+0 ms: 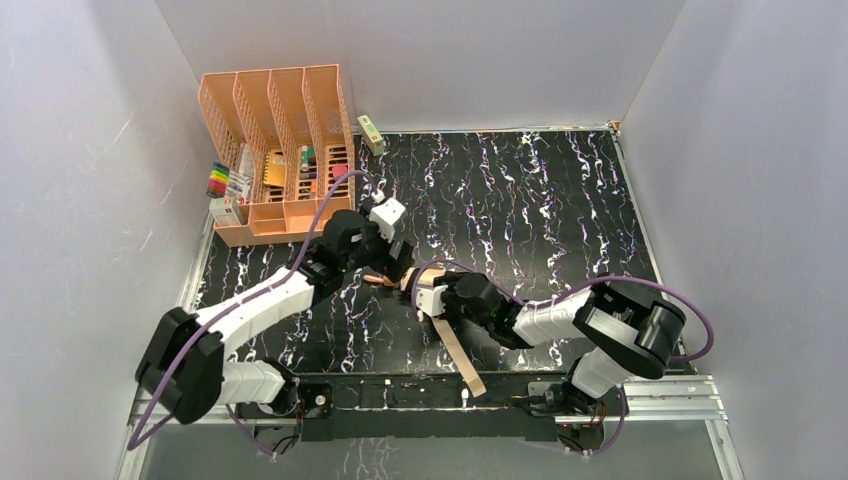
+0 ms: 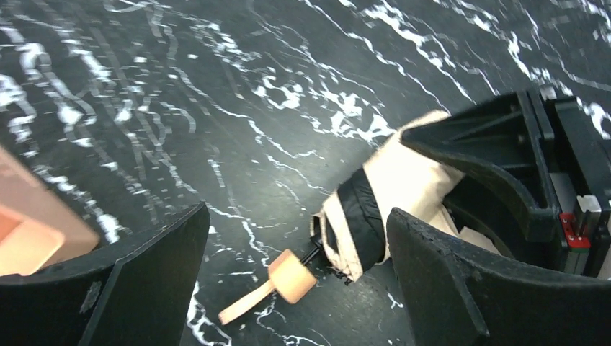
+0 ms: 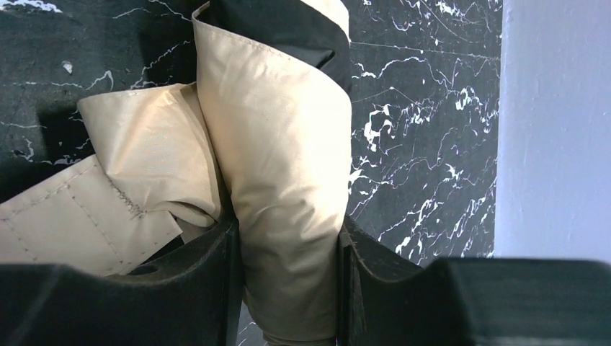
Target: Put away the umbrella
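Umbrella (image 2: 403, 176) sat folded near the middle of the table (image 1: 560, 200), slightly toward the near edge, with its strap (image 1: 462, 360) trailing to that edge. Your right gripper (image 3: 288, 263) was clamped on the fabric bundle. Your left gripper (image 2: 297, 216) hung spread wide over the small tan handle (image 2: 292, 276), gripping nothing.

One umbrella (image 2: 411, 180), one organizer (image 1: 275, 110) (four slots), one small box (image 1: 371, 134)
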`<state>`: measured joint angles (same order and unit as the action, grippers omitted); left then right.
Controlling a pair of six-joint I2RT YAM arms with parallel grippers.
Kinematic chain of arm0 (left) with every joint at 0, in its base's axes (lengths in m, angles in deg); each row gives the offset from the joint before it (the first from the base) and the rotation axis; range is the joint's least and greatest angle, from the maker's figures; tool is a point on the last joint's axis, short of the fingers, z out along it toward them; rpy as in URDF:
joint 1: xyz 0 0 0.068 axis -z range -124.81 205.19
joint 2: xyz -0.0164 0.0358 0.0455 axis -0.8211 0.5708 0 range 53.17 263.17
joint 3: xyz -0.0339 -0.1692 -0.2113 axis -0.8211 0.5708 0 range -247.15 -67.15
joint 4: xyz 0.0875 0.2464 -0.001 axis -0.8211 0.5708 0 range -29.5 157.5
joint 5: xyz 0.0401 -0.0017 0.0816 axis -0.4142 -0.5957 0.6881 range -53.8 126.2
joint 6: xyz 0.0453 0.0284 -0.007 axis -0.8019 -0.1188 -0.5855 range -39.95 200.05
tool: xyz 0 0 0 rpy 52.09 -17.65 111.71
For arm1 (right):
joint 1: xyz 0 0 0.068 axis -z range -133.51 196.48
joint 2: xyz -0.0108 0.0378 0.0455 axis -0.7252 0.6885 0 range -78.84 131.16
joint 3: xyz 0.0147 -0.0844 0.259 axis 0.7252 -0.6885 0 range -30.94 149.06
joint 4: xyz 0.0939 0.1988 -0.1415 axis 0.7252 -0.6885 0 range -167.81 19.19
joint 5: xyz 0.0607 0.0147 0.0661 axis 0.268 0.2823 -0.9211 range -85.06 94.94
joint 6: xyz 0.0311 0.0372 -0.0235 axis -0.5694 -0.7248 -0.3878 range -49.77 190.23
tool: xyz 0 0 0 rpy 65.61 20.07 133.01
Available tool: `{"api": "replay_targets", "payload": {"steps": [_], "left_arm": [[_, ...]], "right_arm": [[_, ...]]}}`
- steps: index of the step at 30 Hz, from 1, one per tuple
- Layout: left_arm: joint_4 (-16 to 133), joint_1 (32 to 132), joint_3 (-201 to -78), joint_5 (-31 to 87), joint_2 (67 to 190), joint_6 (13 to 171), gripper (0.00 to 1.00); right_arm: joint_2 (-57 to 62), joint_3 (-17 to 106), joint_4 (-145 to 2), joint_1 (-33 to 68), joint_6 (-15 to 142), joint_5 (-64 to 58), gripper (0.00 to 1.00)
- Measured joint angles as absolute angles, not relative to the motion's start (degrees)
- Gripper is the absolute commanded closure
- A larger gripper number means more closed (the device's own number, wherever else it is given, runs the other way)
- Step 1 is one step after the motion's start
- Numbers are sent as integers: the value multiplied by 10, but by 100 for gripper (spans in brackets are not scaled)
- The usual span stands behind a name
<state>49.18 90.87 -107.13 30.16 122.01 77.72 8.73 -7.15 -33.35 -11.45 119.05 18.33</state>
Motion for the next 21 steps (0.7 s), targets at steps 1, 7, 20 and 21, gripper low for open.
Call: {"api": "replay_targets", "payload": {"steps": [1,7,20,21], "left_arm": [[501,909,-1084,267,1250,761,8],[567,904,-1154,116,1342,697,8],[743,902,-1280,-28,1556,599,26],[745,902,-1280,-30,1563,599,30]], "right_arm": [[87,-74,-329,-117,1201,183,68],[86,-79,-325,-118,1217,178,71],[69,-111,-302,-133,1278,165,76],[69,-111,-302,-134,1278,165,76]]}}
